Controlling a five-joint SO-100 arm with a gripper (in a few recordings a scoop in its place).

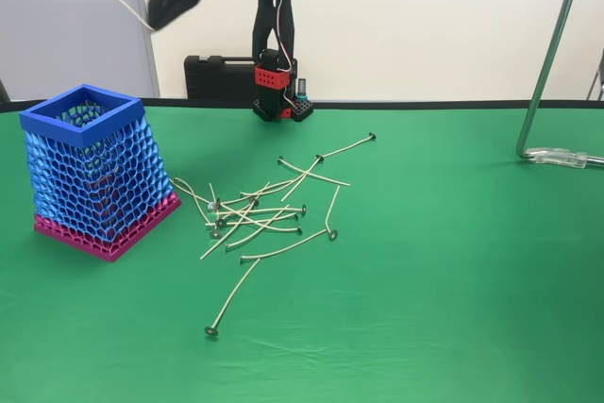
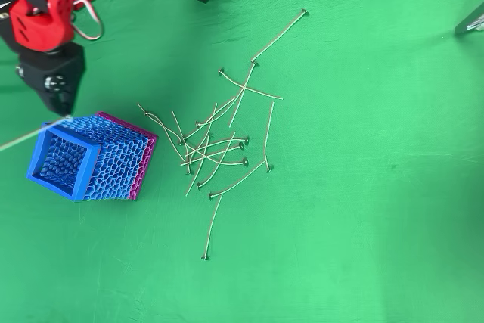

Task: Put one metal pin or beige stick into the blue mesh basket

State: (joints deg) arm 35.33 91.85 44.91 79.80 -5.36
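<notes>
A: What is seen in the fixed view?

B: The blue mesh basket (image 1: 92, 169) is seen upright at the left of the frame on the green counter (image 1: 453, 261); its magenta base rests on the cloth; a loose heap of thin pins (image 1: 260, 214) is spread at centre, just right of the basket and apart from it; one pin (image 1: 231, 302) lies alone toward the lower centre. The claw (image 1: 162, 8) is held high in the upper left, above and behind the basket; whether its jaws are apart or together cannot be told here. A black case (image 1: 219, 75) is seen behind the arm's base; a metal stand (image 1: 550, 61) rises at the right edge.

A: And the overhead view?

B: The basket (image 2: 79, 156) is found at the left; the pins (image 2: 219, 149) are scattered at centre, with one long pin (image 2: 278, 35) lying toward the upper centre. The claw (image 2: 62, 107) is seen at the upper left, its tip pointed down just above the basket's rim; a thin pale stick (image 2: 21, 140) is seen crossing the left edge near that tip; whether it is clamped cannot be told.
</notes>
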